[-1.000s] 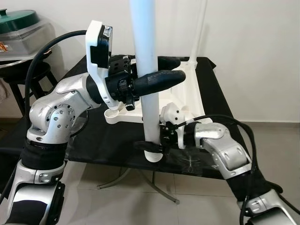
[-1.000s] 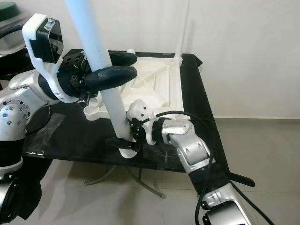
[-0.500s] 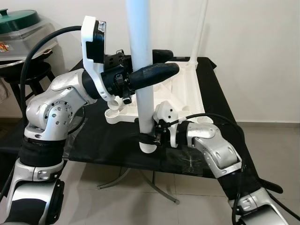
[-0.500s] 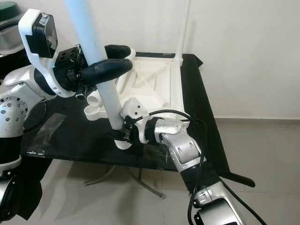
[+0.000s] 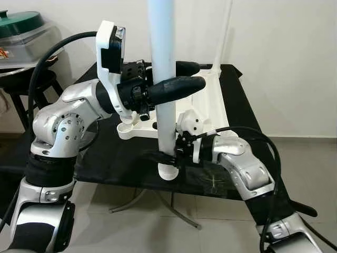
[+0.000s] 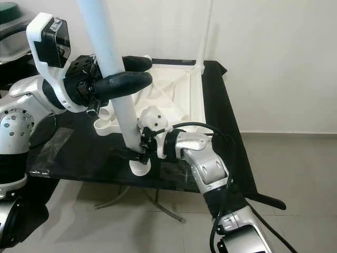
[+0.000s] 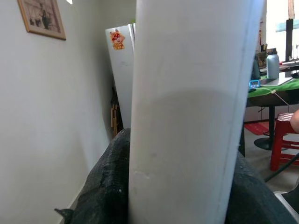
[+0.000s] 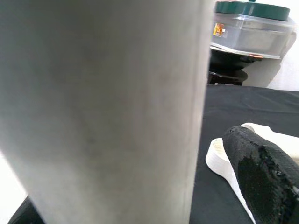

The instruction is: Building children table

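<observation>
Gripping leg point(image 5: 164, 79) (left gripper).

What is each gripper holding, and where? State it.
Only the left gripper grips the white table leg, around mid-length; the right gripper is open around it near the threaded bottom end.

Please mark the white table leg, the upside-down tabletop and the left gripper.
table leg point(image 5: 163, 63), left eye view, on the upper part of the tube.
tabletop point(image 6: 181, 92), right eye view, on its ribbed underside.
left gripper point(image 5: 192, 75), left eye view, between the fingertips closed around the leg.
</observation>
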`<state>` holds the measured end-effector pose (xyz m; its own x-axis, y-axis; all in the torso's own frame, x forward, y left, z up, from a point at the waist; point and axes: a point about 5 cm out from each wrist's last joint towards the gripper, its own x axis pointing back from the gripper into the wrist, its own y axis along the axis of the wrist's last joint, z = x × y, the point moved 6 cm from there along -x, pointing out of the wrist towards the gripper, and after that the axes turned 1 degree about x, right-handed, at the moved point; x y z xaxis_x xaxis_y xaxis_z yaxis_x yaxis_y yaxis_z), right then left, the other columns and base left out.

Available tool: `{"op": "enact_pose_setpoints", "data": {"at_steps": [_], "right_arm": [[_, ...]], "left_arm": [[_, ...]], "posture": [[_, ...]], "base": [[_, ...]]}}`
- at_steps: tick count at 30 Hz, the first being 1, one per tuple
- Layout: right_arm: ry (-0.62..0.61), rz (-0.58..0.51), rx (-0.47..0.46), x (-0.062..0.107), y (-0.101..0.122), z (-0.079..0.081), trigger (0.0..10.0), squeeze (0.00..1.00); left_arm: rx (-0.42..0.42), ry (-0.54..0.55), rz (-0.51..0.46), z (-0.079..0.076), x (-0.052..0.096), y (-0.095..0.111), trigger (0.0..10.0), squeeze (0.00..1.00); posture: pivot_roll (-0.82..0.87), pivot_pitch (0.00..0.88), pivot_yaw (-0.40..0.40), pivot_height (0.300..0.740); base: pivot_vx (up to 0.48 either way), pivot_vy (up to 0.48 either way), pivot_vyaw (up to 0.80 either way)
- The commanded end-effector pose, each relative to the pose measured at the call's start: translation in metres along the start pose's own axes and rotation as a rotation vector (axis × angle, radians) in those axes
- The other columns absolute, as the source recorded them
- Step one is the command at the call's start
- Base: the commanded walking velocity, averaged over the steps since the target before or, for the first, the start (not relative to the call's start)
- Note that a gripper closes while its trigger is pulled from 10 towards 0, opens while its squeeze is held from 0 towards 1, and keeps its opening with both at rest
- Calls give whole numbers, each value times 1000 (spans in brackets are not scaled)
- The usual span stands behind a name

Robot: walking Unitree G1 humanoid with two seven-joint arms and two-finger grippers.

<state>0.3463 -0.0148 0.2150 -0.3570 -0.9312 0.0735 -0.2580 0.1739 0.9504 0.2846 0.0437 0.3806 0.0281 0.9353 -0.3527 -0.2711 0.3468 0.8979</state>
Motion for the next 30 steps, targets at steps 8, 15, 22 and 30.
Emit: {"op": "enact_pose_setpoints", "data": {"at_steps": [8, 15, 22, 30], "right_arm": [[19, -72, -98, -42, 3, 20, 10000, 0], [100, -130, -117, -38, 6, 34, 0, 0], [170, -120, -101, -31, 0, 46, 0, 0], [41, -35, -88, -25, -16, 21, 0, 0]], "left_arm": [[42, -158, -63, -23, -26, 4, 0, 0], [42, -164, -68, -22, -27, 5, 0, 0], [38, -166, -69, -22, -26, 5, 0, 0], [36, -156, -70, -20, -25, 6, 0, 20]], "posture": [[9, 67, 35, 740], [9, 63, 35, 740], [8, 59, 36, 740], [3, 61, 37, 740]], "base": [[0, 0, 0], [0, 0, 0], [0, 0, 0], [0, 0, 0]]}}
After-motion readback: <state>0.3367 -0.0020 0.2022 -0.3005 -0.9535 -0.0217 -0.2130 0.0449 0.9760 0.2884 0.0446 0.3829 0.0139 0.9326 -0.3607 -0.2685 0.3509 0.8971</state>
